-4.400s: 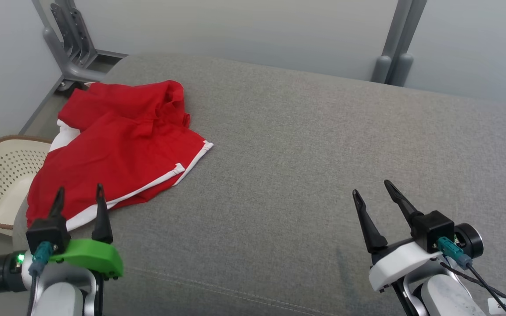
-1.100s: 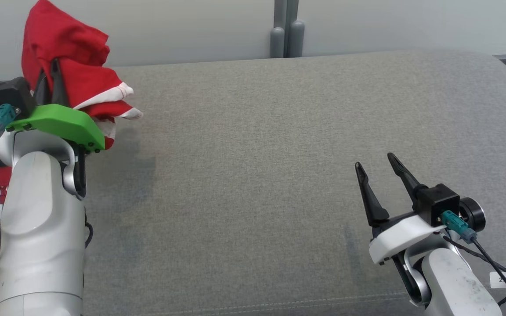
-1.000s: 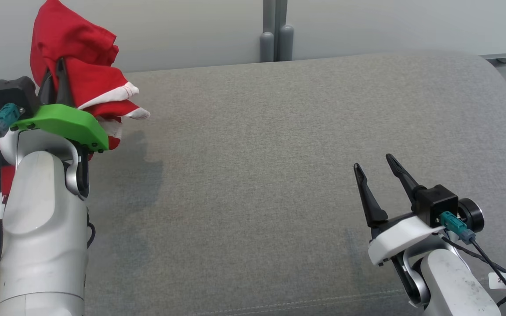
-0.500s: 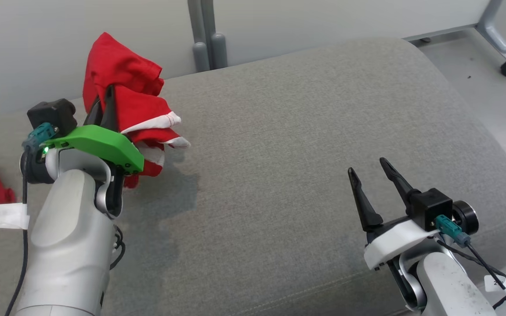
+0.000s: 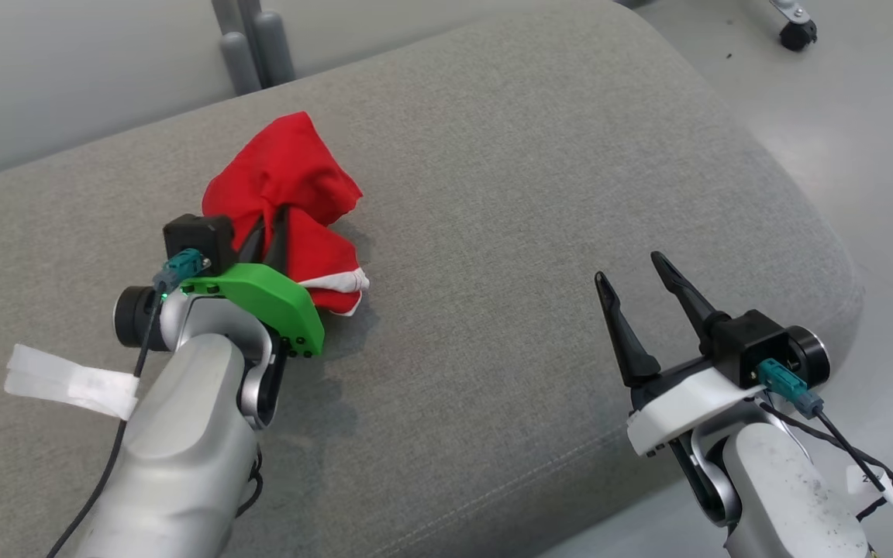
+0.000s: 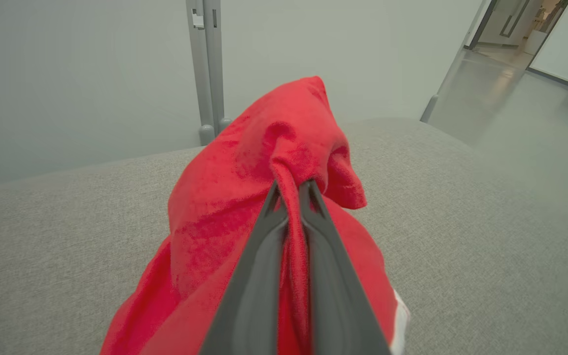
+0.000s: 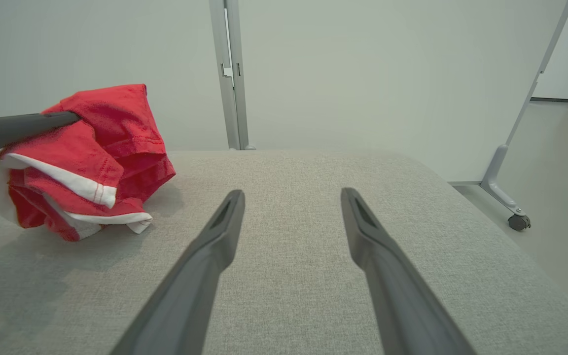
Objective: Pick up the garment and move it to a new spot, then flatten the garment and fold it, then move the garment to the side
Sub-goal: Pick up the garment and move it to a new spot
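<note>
Fingers, left gripper [image 6: 294, 190]: pressed together, pinching a twisted fold of the red garment [image 5: 291, 167] between the tips.
Fingers, right gripper [image 7: 292, 192]: spread wide with nothing between them, hovering over the front of the grey cushion [image 5: 539, 186], towards its rounded right end.
Garment, place: a crumpled bundle hanging from my left grip above the middle of the cushion, well apart from the right end. Its lowest hems look to be on the cushion or just above it; I cannot tell which.
Step in hand: the first one, carrying the garment to a new spot. I judge the carry nearly done and the set-down about due.
Next move: I would lower the bundle until the cloth lies slack on the cushion, then part the left fingers and draw back without dragging the fold. Flattening will then want both grippers on separate edges.
Garment, pointing: the bunched red peak rises past my fingertips towards the cushion's back edge; the white-trimmed hems droop towards its front edge.
Garment, long axis: roughly back to front across the cushion and tilted, peak high, hems low.
</note>
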